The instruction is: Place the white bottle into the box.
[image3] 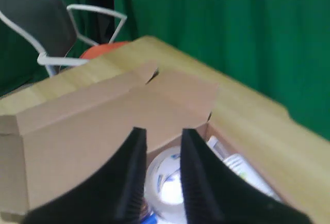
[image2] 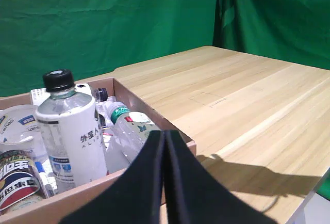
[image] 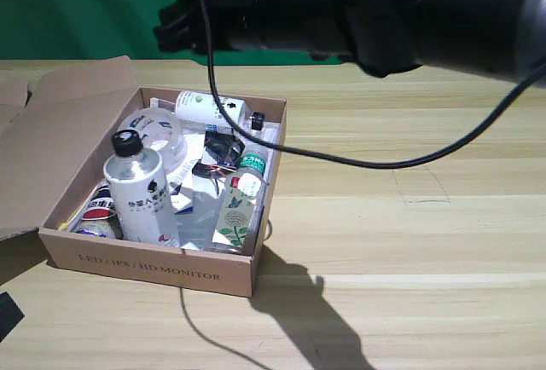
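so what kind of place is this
Probably a robot recording setup in a lab or studio, not a home: green backdrop on all sides, a bare wooden table holding only a box of assorted items, and an office chair behind.

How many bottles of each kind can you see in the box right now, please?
Stout white bottle with black cap, upright: 1
White bottle with green mark, lying: 1
Slim clear bottle with green cap, lying: 1
Total in the box: 3
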